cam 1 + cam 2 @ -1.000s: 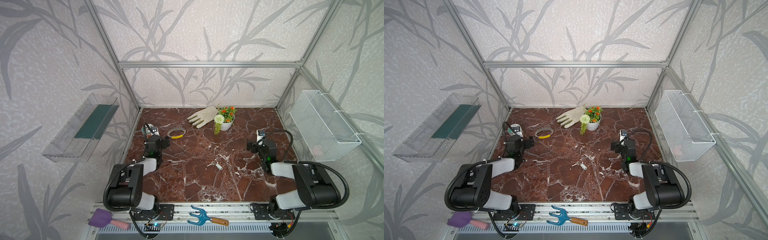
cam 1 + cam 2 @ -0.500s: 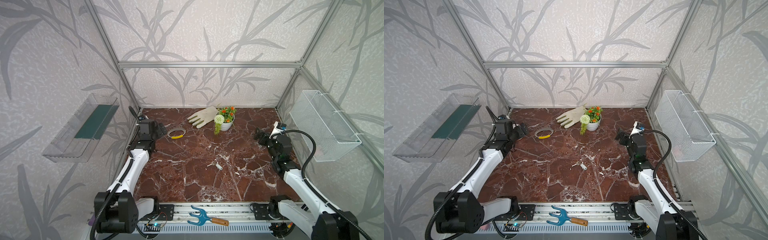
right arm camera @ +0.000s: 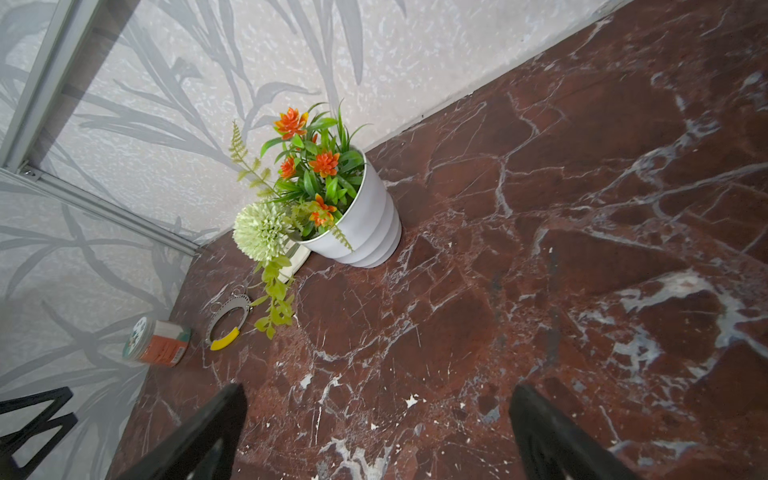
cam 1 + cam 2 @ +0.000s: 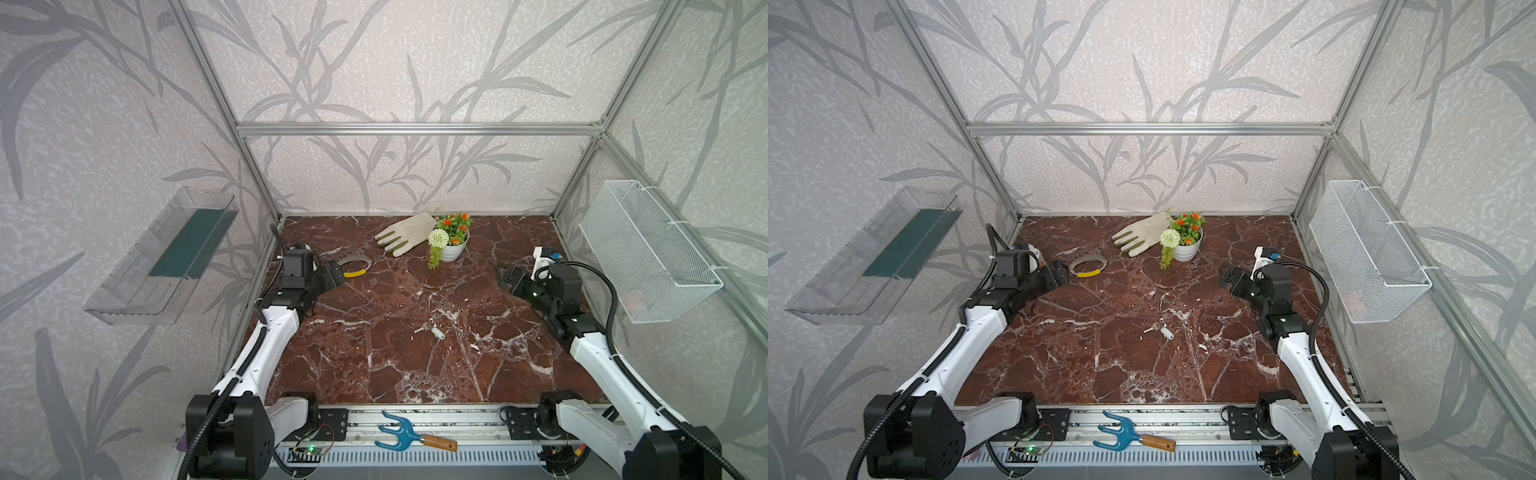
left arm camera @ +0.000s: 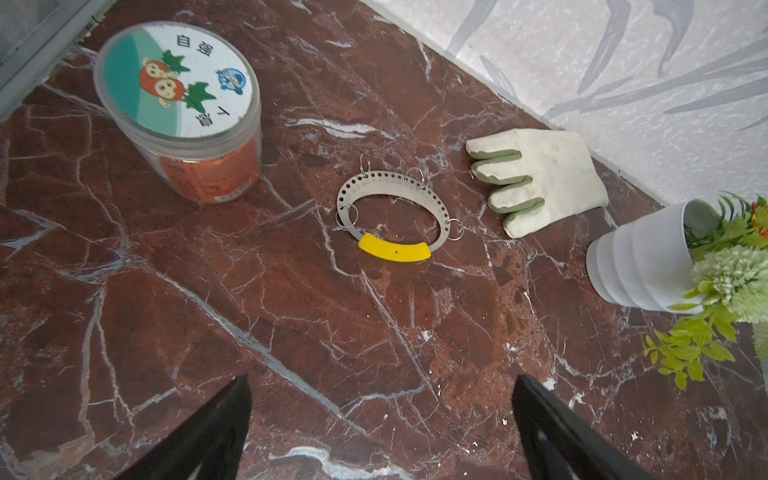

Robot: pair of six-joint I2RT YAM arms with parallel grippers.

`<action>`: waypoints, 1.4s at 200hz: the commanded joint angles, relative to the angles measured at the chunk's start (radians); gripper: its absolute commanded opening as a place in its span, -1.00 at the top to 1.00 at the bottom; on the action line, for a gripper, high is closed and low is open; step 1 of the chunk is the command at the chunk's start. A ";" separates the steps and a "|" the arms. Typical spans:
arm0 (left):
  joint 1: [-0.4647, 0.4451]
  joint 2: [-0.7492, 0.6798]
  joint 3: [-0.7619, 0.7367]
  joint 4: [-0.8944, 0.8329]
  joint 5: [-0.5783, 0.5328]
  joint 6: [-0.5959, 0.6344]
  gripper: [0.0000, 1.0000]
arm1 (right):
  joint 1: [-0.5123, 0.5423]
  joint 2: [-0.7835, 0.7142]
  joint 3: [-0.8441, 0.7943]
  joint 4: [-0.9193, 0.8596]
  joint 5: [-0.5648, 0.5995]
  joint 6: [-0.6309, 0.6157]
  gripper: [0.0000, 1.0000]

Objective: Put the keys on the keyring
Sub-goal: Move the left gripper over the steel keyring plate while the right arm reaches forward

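One keyring [image 5: 395, 251] lies near the left claw [image 5: 380, 380].

The keys [image 4: 430, 331] lie mid-floor, well apart from keyring [image 4: 358, 273] beside left hand [image 4: 340, 276]

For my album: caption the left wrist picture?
Open left gripper faces the keyring lying between a jar and a glove.

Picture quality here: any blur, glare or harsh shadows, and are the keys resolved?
Both top views: soft even light, no glare; the keys tiny but distinct. Left wrist view: the keyring crisp, left gripper fingers dark, soft-edged. Right wrist view: the flower pot sharp, no harsh shadows.
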 commanded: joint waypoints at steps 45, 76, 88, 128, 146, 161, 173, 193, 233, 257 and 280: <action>-0.099 0.109 0.063 -0.091 -0.015 0.039 -0.77 | 0.159 0.036 0.059 -0.119 -0.023 -0.067 -0.98; -0.123 0.272 0.180 -0.098 0.002 0.074 -0.64 | 0.249 0.017 0.079 -0.136 0.037 -0.073 -0.98; -0.131 0.343 0.234 -0.108 0.006 0.090 -0.56 | 0.278 0.012 0.092 -0.158 0.057 -0.079 -0.98; -0.139 0.596 0.458 -0.181 0.062 0.144 -0.23 | 0.350 -0.002 0.133 -0.230 0.103 -0.092 -0.98; -0.140 0.724 0.578 -0.235 0.081 0.162 -0.22 | 0.364 -0.014 0.144 -0.255 0.113 -0.099 -0.98; -0.142 0.820 0.667 -0.263 0.102 0.170 -0.15 | 0.371 -0.024 0.150 -0.274 0.124 -0.104 -0.98; -0.142 0.887 0.731 -0.278 0.109 0.171 -0.15 | 0.370 -0.033 0.154 -0.286 0.130 -0.109 -0.98; -0.143 0.979 0.819 -0.301 0.107 0.172 -0.15 | 0.373 -0.042 0.158 -0.303 0.135 -0.121 -0.98; -0.144 1.107 0.960 -0.356 0.104 0.182 -0.19 | 0.373 -0.040 0.161 -0.308 0.134 -0.131 -0.98; -0.148 1.139 0.995 -0.367 0.114 0.185 -0.20 | 0.375 -0.034 0.162 -0.305 0.138 -0.131 -0.98; -0.158 1.152 0.997 -0.371 0.140 0.182 -0.19 | 0.374 -0.038 0.155 -0.297 0.144 -0.131 -0.98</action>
